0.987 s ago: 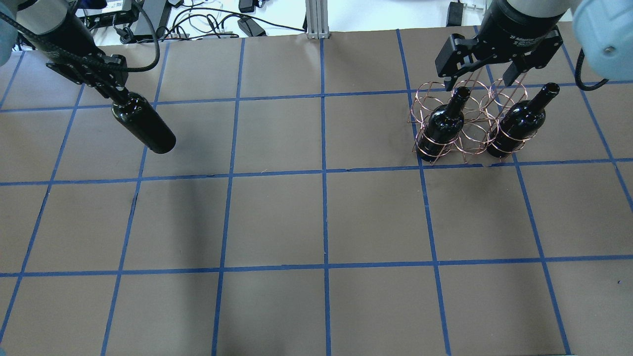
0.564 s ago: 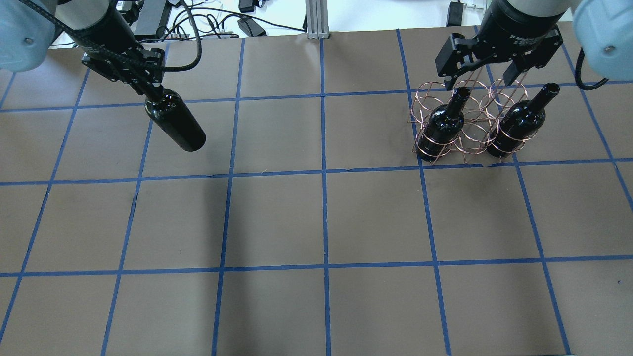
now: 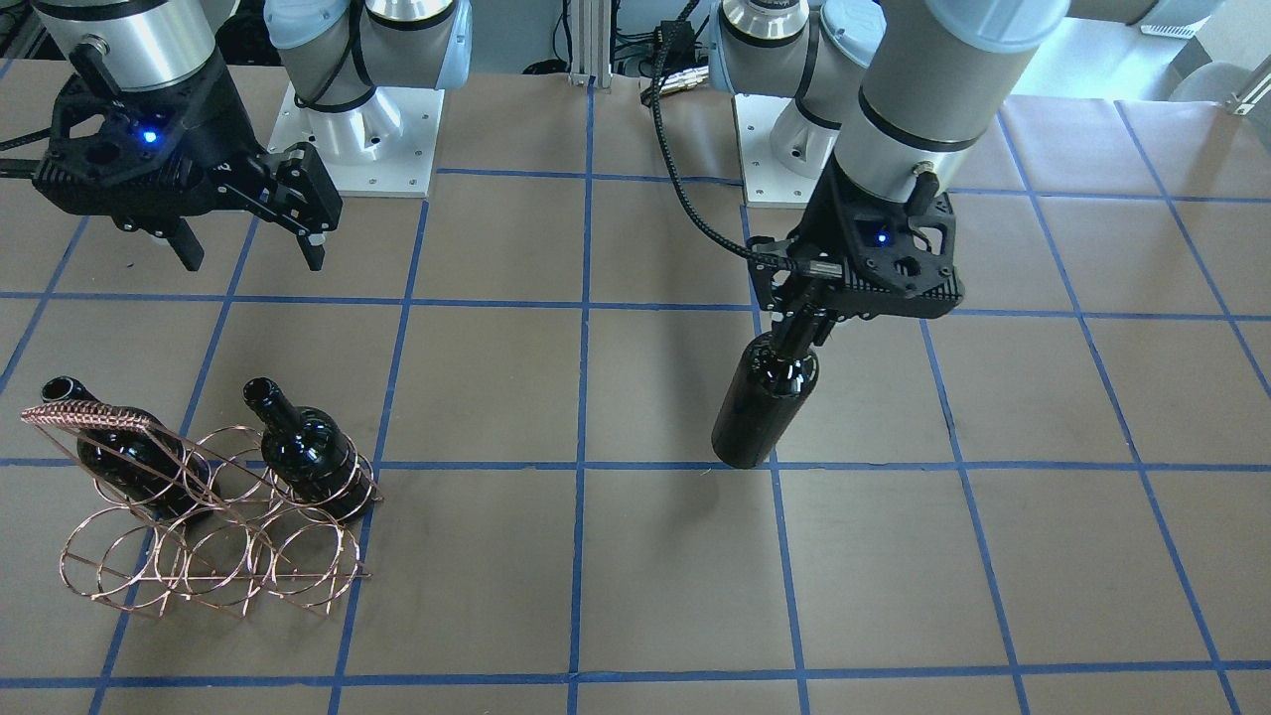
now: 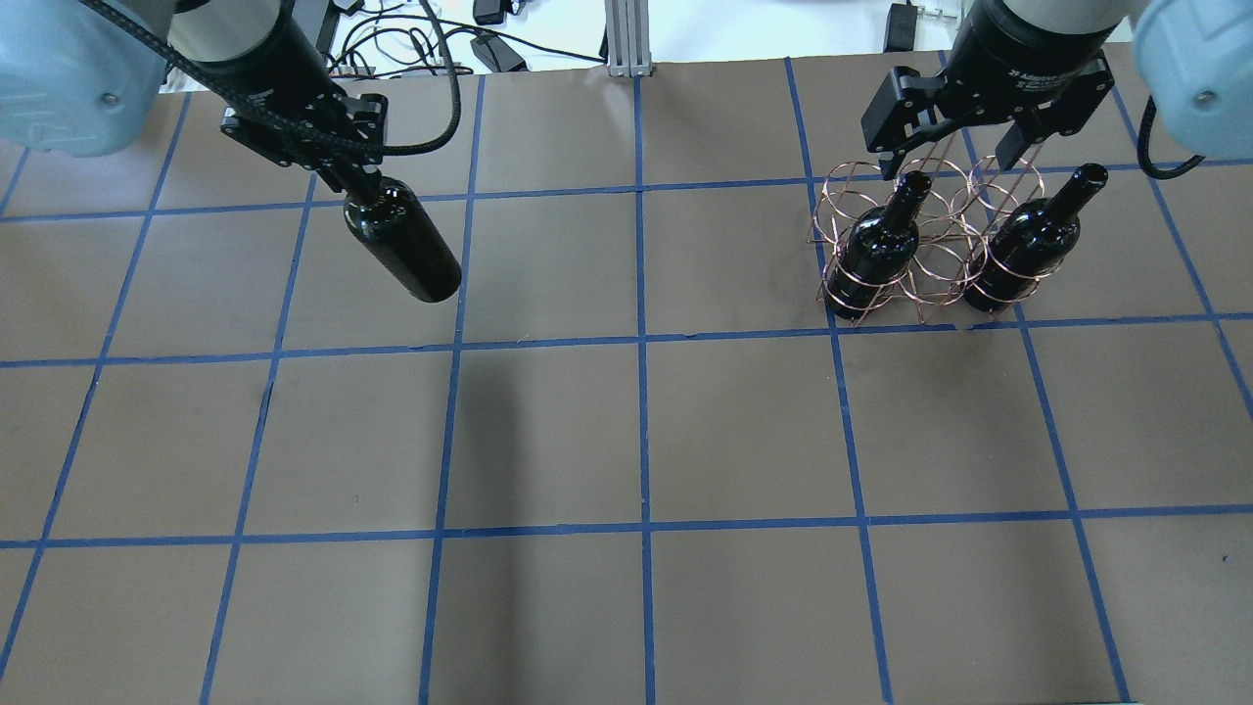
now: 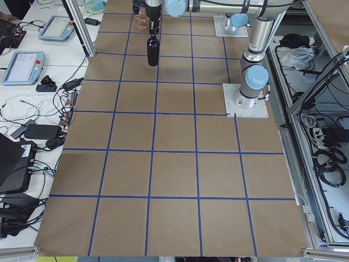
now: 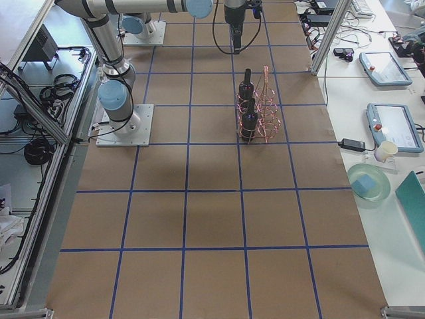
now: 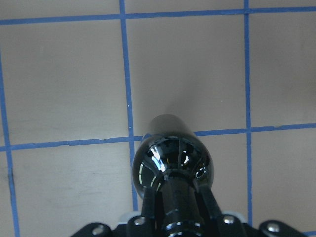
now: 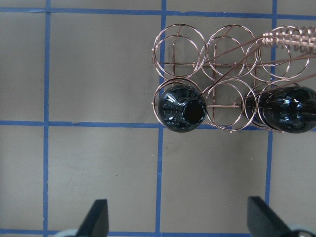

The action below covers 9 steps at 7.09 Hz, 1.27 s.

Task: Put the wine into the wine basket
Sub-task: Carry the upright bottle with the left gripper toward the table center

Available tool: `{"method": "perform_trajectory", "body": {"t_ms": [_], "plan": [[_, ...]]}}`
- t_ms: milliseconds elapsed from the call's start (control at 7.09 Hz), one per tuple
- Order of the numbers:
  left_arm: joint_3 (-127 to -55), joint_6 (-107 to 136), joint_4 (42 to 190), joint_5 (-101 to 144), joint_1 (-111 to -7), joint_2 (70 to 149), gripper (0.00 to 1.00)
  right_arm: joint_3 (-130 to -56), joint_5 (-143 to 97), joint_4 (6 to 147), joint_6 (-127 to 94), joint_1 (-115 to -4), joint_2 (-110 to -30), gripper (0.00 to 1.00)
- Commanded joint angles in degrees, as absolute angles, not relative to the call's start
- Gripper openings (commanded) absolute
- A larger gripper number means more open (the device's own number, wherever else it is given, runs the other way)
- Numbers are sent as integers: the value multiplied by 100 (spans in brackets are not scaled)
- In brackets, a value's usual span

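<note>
My left gripper [image 4: 357, 181] is shut on the neck of a near-black wine bottle [image 4: 403, 250], which hangs base-down above the table's left half. It also shows in the front view [image 3: 765, 412] and in the left wrist view [image 7: 173, 160]. The copper wire wine basket [image 4: 930, 245] stands at the far right and holds two more bottles [image 4: 874, 257] [image 4: 1026, 247] in its outer rings, necks up and tilted. My right gripper [image 4: 964, 157] is open and empty, hovering above the basket's back edge. The right wrist view shows the basket [image 8: 227, 64] with its middle rings empty.
The brown table is marked with a blue tape grid. An aluminium post [image 4: 626, 39] and cables lie beyond the far edge. The two arm bases [image 3: 357, 139] stand on the robot's side. Tablets and cables lie on side benches [image 5: 32, 65].
My left gripper has carried the hanging bottle to the right, toward the table's middle. The right gripper, the basket and its two bottles have not moved.
</note>
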State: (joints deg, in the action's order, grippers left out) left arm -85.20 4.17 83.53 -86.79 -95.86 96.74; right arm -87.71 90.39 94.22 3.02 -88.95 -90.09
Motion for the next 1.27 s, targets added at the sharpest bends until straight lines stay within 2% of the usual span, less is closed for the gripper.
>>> {"method": "perform_trajectory", "body": {"t_ms": [0, 282, 1128], "plan": [[-8831, 1271, 8053, -8666, -10289, 9624, 0, -8763, 9044, 9422, 299, -8895, -9009, 100], [-9227, 1502, 7875, -8648, -10668, 9554, 0, -8763, 9044, 9422, 299, -8895, -9009, 100], [-9684, 1582, 7893, -8622, -11091, 9580, 0, -8771, 9035, 9422, 290, -8895, -9017, 100]]}}
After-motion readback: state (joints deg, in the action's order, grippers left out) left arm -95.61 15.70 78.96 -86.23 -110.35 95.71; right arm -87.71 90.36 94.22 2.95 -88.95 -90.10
